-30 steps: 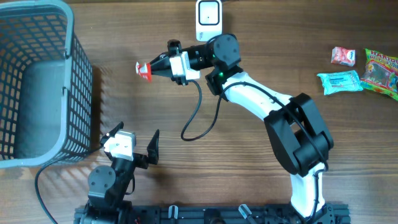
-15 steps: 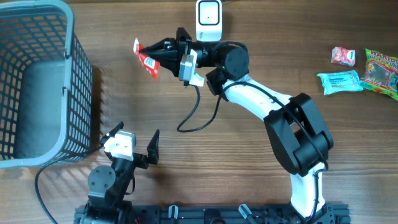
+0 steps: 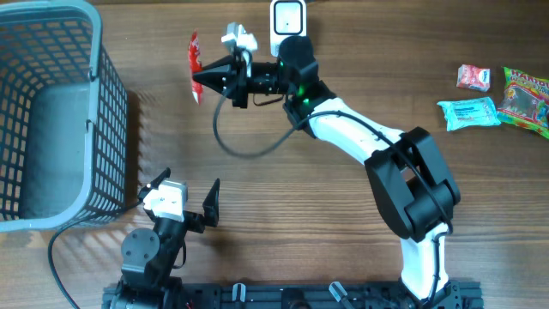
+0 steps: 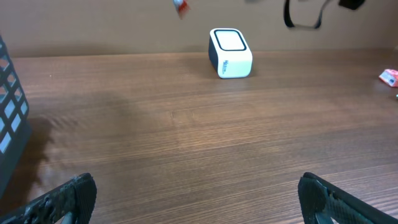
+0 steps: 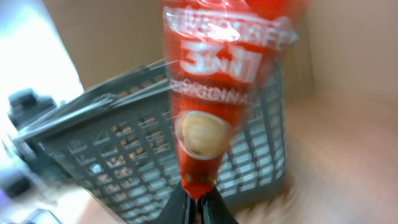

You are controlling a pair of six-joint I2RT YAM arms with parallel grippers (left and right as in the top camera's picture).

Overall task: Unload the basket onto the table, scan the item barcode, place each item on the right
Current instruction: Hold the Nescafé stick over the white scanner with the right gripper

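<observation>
A red 3-in-1 coffee sachet (image 3: 194,57) (image 5: 208,93) hangs in the air left of the white scanner (image 3: 288,21) (image 4: 229,52). My right gripper (image 3: 203,77) (image 5: 199,202) is shut on the sachet's lower end, and the sachet stands up from the fingertips in the right wrist view. In the left wrist view only a red corner of the sachet (image 4: 180,5) shows at the top edge. My left gripper (image 3: 187,190) (image 4: 199,198) stays low near the table's front edge, open, with bare wood between its fingers.
A grey mesh basket (image 3: 51,112) (image 5: 155,143) fills the left side of the table. Three snack packets lie at the far right: a small red one (image 3: 473,77), a teal one (image 3: 468,112) and a green one (image 3: 525,99). A black cable (image 3: 249,146) loops under the right arm.
My right arm has swung toward the scanner and turned its wrist, carrying the sachet down and back, so it now stands edge-on from above. The left arm has stayed still.
</observation>
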